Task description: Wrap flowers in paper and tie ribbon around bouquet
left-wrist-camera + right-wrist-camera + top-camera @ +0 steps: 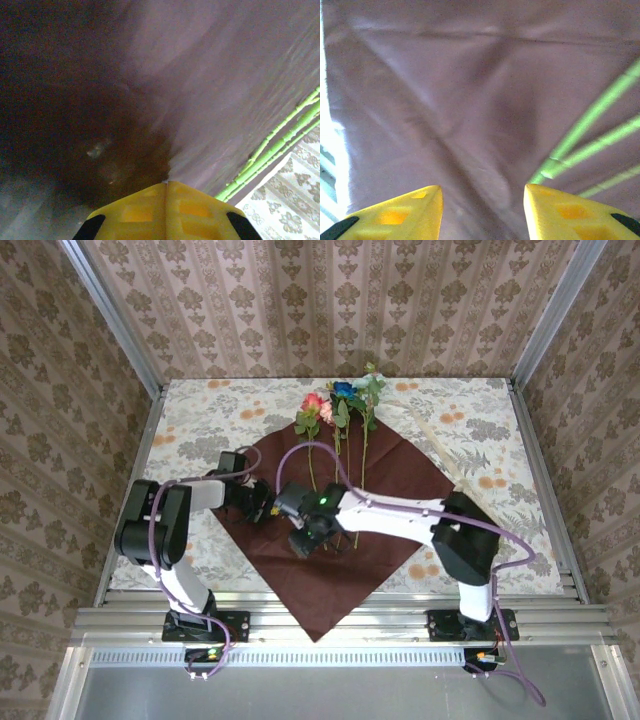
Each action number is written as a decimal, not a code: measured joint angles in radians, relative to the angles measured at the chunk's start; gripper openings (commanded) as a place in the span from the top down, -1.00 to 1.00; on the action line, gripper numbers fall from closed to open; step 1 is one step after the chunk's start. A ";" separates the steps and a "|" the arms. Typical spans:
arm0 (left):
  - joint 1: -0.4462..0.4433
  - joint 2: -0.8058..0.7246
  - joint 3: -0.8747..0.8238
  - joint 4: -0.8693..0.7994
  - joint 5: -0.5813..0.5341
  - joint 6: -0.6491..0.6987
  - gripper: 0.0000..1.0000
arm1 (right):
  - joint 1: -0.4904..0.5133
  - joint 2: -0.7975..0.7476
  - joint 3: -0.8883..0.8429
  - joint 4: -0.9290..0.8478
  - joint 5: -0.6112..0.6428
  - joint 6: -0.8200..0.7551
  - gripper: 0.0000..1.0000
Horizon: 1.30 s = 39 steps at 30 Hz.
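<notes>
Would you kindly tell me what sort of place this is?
Probably a staged robot test booth rather than a real room: patterned wall panels held in aluminium posts surround a floral tablecloth, and the left arm and right arm are bolted to a metal rail.

Top view: high, behind arms, looking down. Wrist views: close over paper, sharing flower stems.

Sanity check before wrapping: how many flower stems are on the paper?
4, side by side on the maroon paper: left stem with orange-red bloom, then stems with pink, blue and pale blue-white blooms. The right arm could hide more.
</notes>
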 measured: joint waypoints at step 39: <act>0.172 -0.010 0.023 -0.142 0.047 0.205 1.00 | 0.177 0.097 -0.005 0.013 0.018 -0.128 -0.28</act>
